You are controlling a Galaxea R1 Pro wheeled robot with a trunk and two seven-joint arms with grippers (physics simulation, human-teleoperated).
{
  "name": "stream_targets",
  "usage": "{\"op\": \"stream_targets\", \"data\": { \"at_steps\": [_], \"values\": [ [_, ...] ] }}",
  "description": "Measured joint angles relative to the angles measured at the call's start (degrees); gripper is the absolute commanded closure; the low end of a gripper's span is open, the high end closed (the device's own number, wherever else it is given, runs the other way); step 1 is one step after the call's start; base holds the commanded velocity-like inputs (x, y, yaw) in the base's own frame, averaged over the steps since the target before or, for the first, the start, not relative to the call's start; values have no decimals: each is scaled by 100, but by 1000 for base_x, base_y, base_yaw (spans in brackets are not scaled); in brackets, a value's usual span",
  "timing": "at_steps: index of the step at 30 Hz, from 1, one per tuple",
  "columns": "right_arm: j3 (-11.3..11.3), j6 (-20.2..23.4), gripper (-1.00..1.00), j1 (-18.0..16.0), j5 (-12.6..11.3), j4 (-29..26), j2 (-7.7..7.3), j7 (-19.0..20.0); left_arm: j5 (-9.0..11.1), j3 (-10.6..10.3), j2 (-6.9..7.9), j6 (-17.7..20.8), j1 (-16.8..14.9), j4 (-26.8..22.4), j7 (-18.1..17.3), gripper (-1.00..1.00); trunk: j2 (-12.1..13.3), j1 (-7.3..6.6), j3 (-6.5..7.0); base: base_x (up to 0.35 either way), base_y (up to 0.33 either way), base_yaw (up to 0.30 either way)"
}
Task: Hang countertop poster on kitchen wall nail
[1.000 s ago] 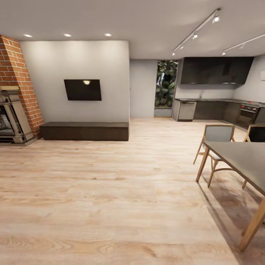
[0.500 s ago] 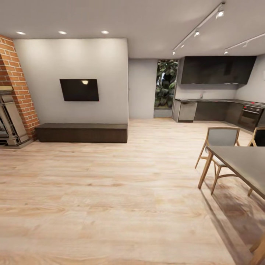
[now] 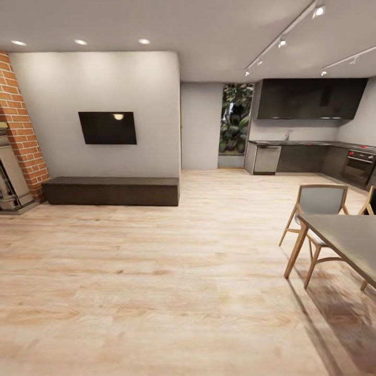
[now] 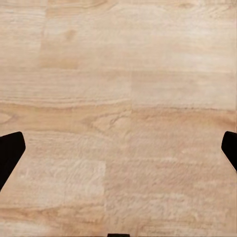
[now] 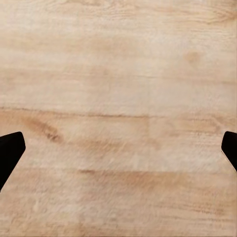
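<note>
From the head view, the room is big with a light wood floor [image 3: 156,292]. A black TV [image 3: 107,128] hangs on the white wall at about 10 o'clock. A long dark bench [image 3: 110,190] sits under it. A red brick chimney [image 3: 21,130] stands at 9 o'clock. At about 2 o'clock, far away, is the kitchen countertop [image 3: 308,142] over dark cabinets, with an oven [image 3: 359,167] at its right end. The poster is too small to spot from here. At 3 o'clock there is a dark dining table [image 3: 347,237] with a wooden chair [image 3: 318,209] just beside it.

In the left wrist view, the left gripper [image 4: 118,148] points at the floor. Its two black fingers [image 4: 10,153] are spread wide apart with nothing between them.

In the right wrist view, the right gripper [image 5: 118,148] also points at the floor. Its black fingers [image 5: 10,150] are spread wide with nothing held.
</note>
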Motion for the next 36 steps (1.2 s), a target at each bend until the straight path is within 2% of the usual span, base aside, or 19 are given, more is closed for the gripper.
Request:
{"op": "stream_targets", "data": {
  "at_steps": [36],
  "values": [
    [0,0,-100,0,0,7,-9,0,0,0,0,0,0,1,0,-100,0,0,0,333,-91,0]
  ]
}}
